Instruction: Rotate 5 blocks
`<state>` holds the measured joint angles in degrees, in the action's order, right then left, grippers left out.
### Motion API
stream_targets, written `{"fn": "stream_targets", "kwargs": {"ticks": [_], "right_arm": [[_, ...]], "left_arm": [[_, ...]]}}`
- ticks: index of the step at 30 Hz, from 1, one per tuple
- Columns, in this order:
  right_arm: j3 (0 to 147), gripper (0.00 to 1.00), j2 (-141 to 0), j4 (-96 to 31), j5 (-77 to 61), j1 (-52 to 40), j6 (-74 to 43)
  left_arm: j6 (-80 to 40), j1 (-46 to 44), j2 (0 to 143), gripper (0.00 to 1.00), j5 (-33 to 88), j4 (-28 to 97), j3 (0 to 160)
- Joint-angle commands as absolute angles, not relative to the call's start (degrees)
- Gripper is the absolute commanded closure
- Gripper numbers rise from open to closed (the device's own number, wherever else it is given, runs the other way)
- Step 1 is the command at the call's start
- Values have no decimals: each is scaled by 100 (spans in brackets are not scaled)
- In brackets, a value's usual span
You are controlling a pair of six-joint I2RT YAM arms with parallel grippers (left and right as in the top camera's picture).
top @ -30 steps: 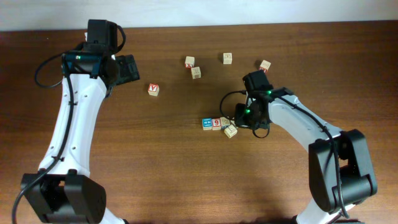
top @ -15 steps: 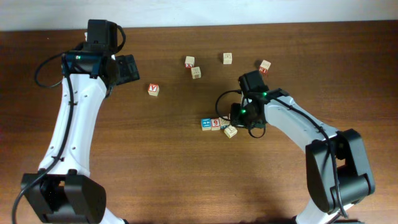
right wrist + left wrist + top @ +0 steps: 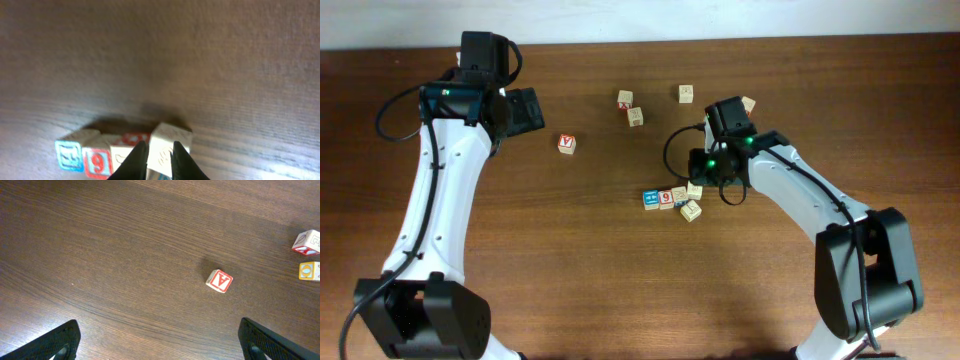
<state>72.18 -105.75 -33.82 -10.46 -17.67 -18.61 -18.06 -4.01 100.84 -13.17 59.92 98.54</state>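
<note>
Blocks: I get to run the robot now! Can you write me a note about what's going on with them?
Left gripper: open, empty, away from the blocks.
Right gripper: part open just above a pale block at the bunch's edge.
Blocks: blue block, red 9 block and two more pale blocks bunched together.
Done: cannot tell how many are turned.
Left: turn the next one, then check the rest.

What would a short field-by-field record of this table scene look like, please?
Left arm: jaws wide open, nothing between them
Right arm: jaws part open just above a pale block at the edge of the cluster
Cluster: blue block, red 9 block, two more pale blocks
Loose blocks: five, scattered apart from the cluster
</note>
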Motion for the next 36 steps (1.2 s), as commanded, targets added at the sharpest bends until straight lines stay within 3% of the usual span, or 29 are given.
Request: {"fn": "stream_targets", "kwargs": {"ticks": [1, 22, 29, 36], "right_arm": [[7314, 81, -10700, -3107, -991, -1806, -1551], [7328, 80, -11063, -3247, -993, -1988, -779], [8252, 81, -10980, -4829, -987, -1455, -2049], [7548, 81, -11037, -4407, -993, -1461, -2045]], "left_arm": [[-1885, -397, 10125, 1, -1396, 5986, 9963], [-1885, -397, 10125, 1, -1396, 5986, 9963], [-1885, -397, 10125, 1, -1396, 5986, 9963], [-1885, -397, 10125, 1, -1396, 5986, 9963]]}}
